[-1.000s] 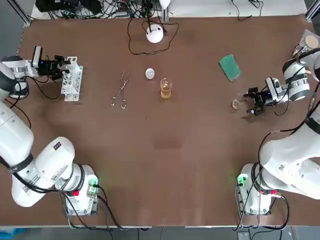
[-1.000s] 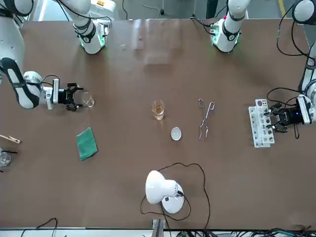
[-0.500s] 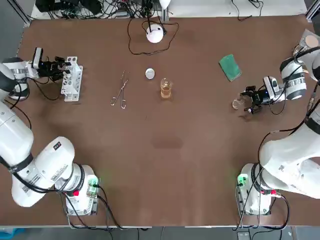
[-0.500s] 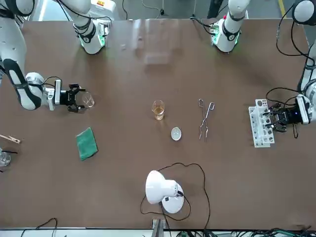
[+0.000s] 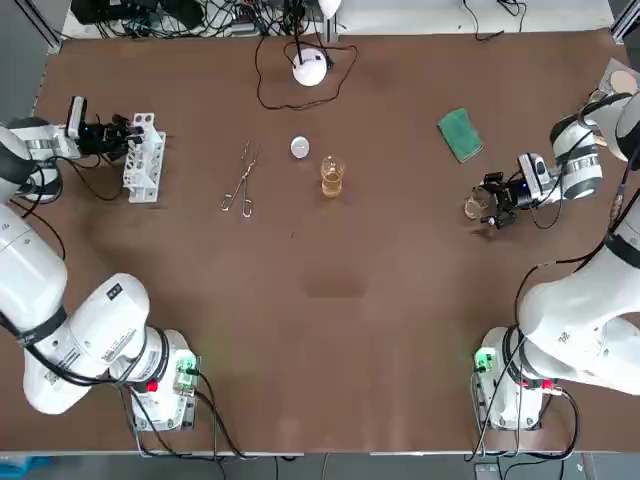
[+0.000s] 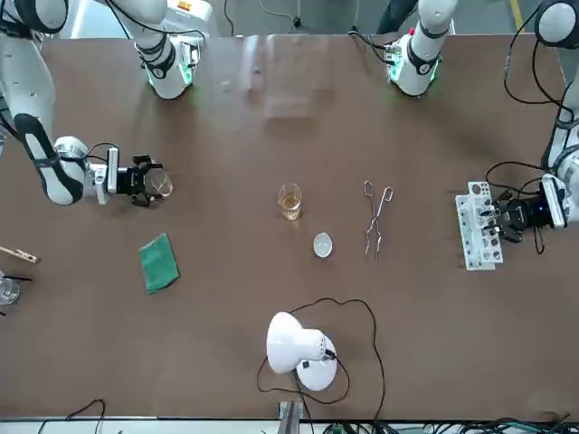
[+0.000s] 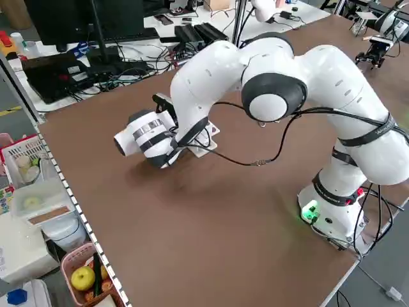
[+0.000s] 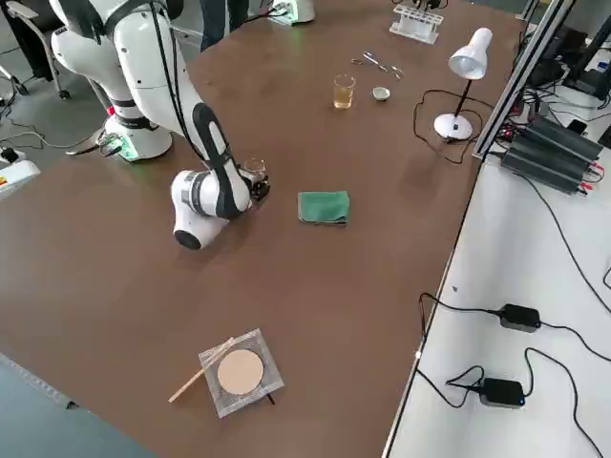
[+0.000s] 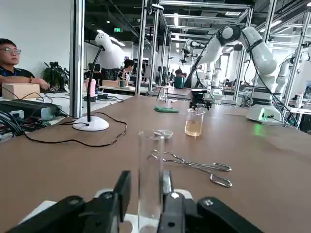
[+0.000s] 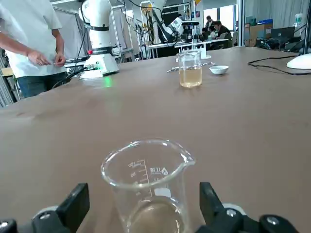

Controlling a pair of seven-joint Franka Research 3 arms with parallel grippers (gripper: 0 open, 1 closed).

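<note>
— Brown table (image 5: 330,330): what's moved?
— Right gripper (image 5: 490,202) has crept forward, jaws wide astride the small beaker (image 5: 474,207); left gripper (image 5: 128,135) is closing on a test tube (image 9: 150,174) at the rack (image 5: 143,172).

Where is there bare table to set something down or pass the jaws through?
Bare: the wide stretch between left arm's base, right arm's base, tongs and amber beaker; also between that beaker and the small beaker inside the open right jaws. Crowded: around dish, lamp and cord.

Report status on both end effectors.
Left end effector at rack, around a glass tube. Right end effector open, straddling small beaker, not touching. Green cloth nearby, clear.
</note>
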